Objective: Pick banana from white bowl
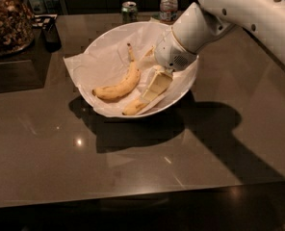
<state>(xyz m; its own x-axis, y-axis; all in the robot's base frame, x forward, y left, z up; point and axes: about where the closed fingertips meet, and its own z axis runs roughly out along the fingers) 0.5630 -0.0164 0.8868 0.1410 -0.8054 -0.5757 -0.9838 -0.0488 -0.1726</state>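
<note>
The banana lies across the middle of the white bowl on crinkled paper, its dark stem pointing away from us. Just to its right, the gripper sits low in the bowl, over the upper end of the shorter banana. From here we risk taking the wrong fruit, or pinching the paper and dragging the bowl along. We cannot tell whether the jaws are apart or together. The arm reaches in from the upper right, its wrist angled steeply down toward the bowl's right side.
</note>
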